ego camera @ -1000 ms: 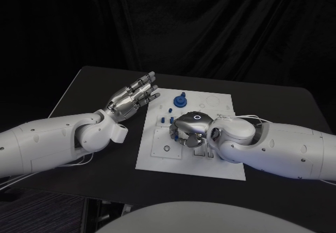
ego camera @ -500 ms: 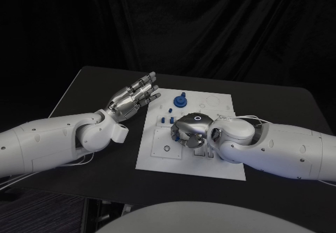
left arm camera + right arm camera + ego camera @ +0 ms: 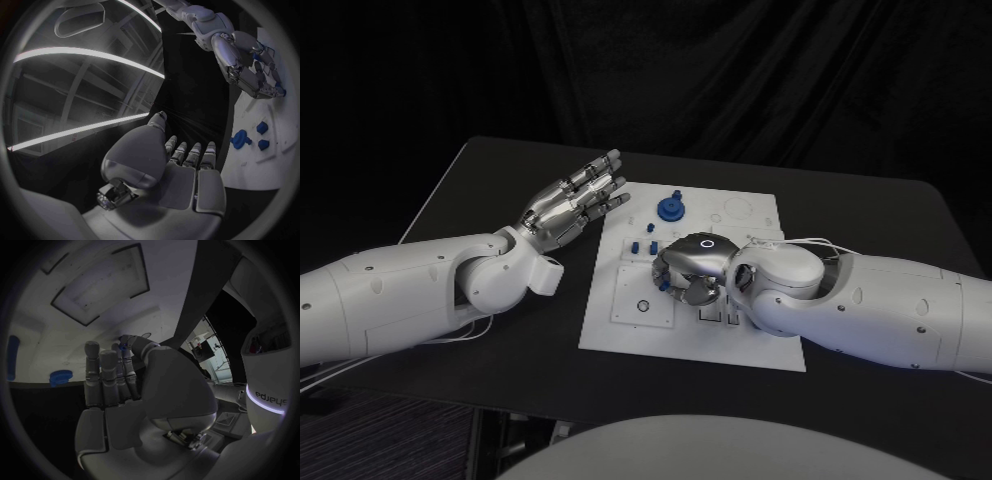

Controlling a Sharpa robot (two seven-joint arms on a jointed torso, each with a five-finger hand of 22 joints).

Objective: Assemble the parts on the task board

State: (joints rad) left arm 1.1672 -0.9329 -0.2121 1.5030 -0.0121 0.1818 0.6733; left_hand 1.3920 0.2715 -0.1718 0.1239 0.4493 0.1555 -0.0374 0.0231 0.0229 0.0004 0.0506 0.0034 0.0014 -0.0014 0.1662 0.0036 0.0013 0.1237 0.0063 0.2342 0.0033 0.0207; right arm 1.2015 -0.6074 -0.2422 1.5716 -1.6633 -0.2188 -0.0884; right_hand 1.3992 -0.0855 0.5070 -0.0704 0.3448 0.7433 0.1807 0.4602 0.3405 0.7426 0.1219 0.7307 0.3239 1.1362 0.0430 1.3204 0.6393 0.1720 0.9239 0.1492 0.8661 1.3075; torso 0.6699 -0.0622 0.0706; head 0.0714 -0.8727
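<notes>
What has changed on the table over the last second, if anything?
Almost nothing. The right hand has kept working low over the middle of the task board, with only a slight shift; whether it holds a part cannot be told. The left hand stays raised and spread beside the board's left edge, holding nothing. The big blue part and the small blue parts have not moved.

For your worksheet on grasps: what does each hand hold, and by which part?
The left hand holds nothing, fingers apart. Whether the right hand holds anything cannot be told.

Task board [image 3: 750, 345] mid-table [image 3: 473, 180]; left hand [image 3: 574, 203] beside it, right hand [image 3: 689, 265] over it.
</notes>
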